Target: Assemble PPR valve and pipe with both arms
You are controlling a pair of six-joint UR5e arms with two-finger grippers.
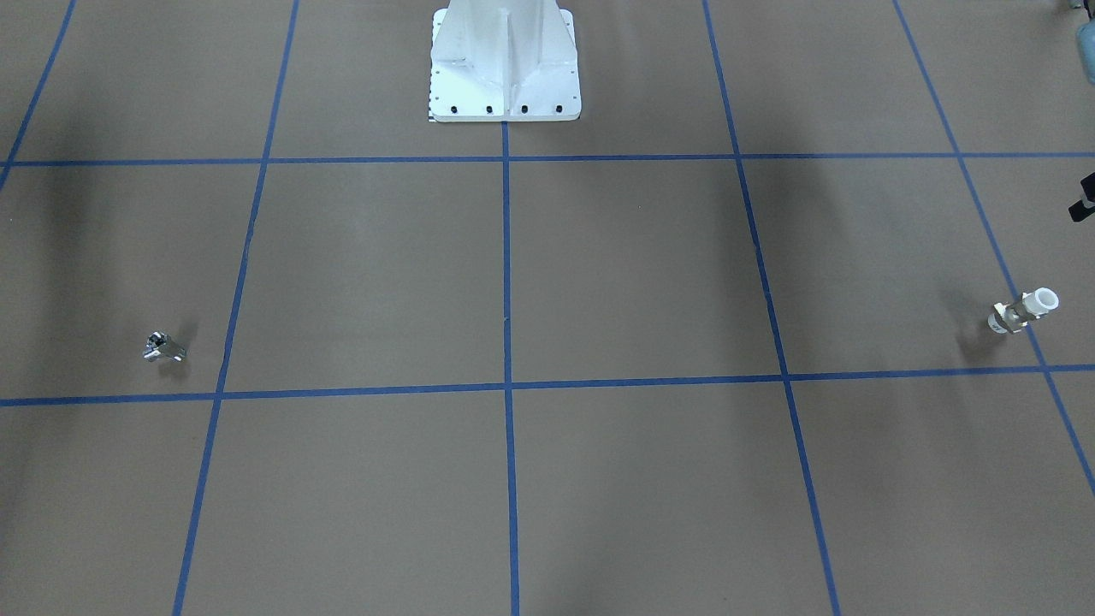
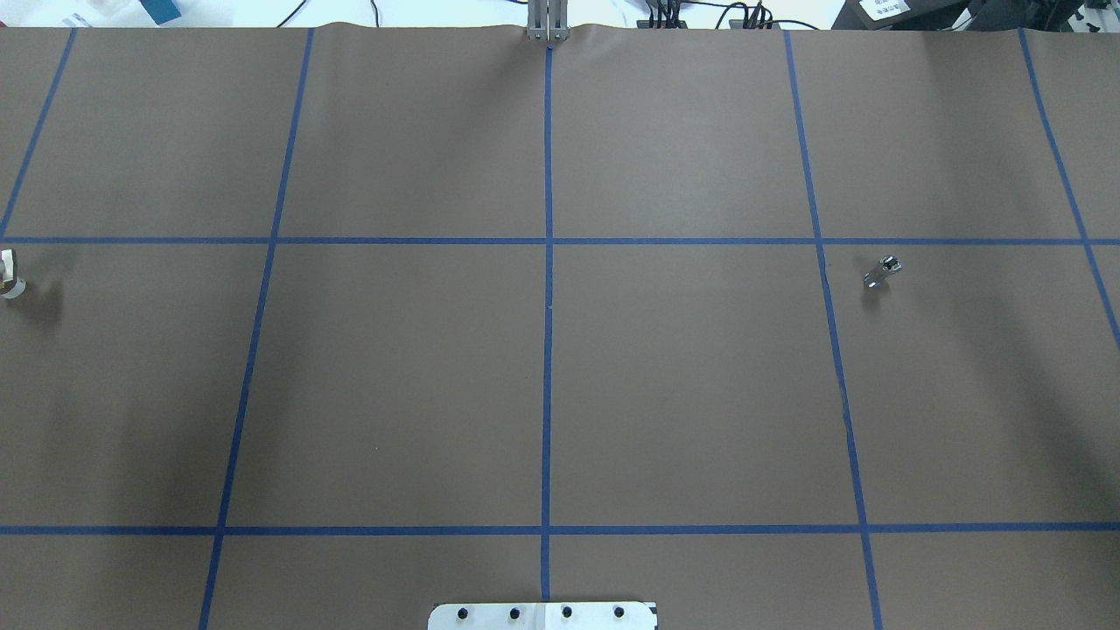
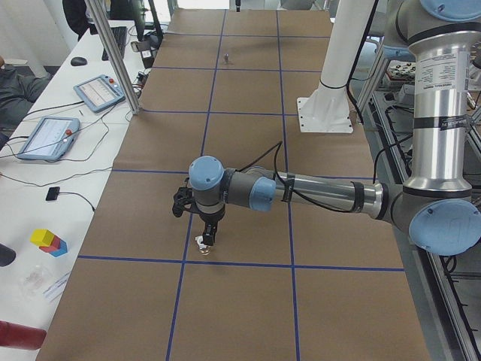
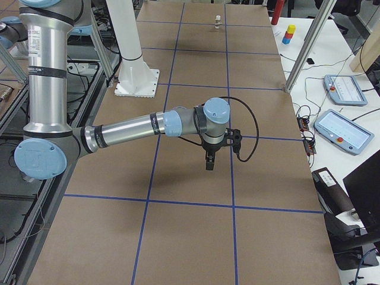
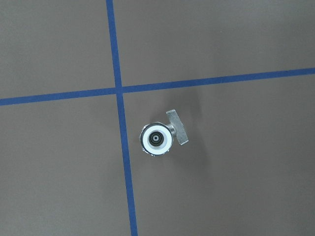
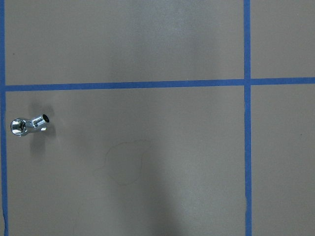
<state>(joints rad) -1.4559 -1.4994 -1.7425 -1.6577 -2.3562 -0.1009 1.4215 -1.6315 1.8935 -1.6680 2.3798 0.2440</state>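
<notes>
The PPR valve (image 1: 1024, 311) stands on the brown table at my far left, white collar up; it also shows in the overhead view (image 2: 9, 274). In the left wrist view the valve (image 5: 157, 139) lies straight below the camera, beside a blue tape crossing. My left gripper (image 3: 204, 239) hangs just above the valve (image 3: 201, 245); it is open. The chrome pipe (image 1: 162, 347) lies on my far right, also in the overhead view (image 2: 881, 271) and at the left of the right wrist view (image 6: 29, 125). My right gripper (image 4: 209, 164) hovers above the table; I cannot tell its state.
The white bolted pedestal (image 1: 505, 85) stands at the table's robot side. Blue tape lines (image 2: 548, 262) divide the brown cover into squares. A side table past the far edge holds tablets (image 3: 98, 92), cables and coloured blocks (image 3: 49, 241).
</notes>
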